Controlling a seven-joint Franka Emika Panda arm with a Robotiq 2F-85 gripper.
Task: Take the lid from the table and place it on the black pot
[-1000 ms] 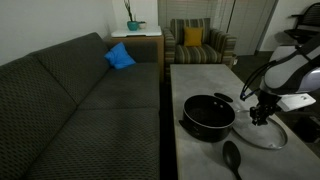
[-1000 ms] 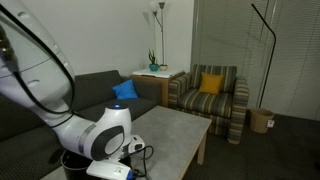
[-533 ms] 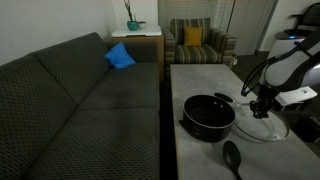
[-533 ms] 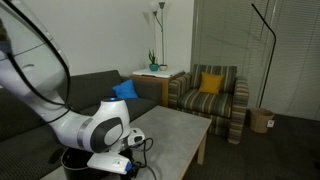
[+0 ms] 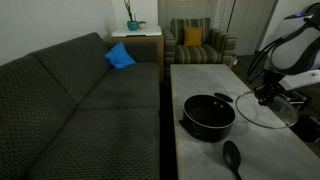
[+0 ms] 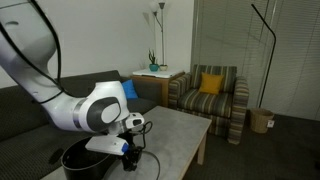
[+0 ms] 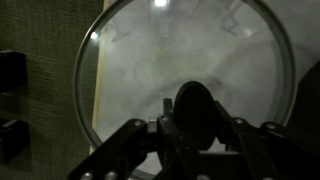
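My gripper (image 5: 265, 96) is shut on the dark knob of the clear glass lid (image 5: 278, 110) and holds it lifted and tilted above the grey table (image 5: 200, 80), just right of the black pot (image 5: 208, 116). In the wrist view the lid (image 7: 185, 60) fills the frame, its metal rim round, and the knob (image 7: 194, 108) sits between my fingers (image 7: 195, 128). In an exterior view the gripper (image 6: 131, 150) hangs just right of the pot (image 6: 85, 160) at the table's near end; the lid is hard to make out there.
A black spoon (image 5: 232, 157) lies on the table in front of the pot. A dark sofa (image 5: 70, 100) with a blue cushion (image 5: 120, 56) runs along the table. A striped armchair (image 5: 197, 42) and a small side table with a plant (image 5: 135, 32) stand beyond.
The lid has come up off the table in my gripper, which rose and tilted it. The arm lifted in both exterior views.
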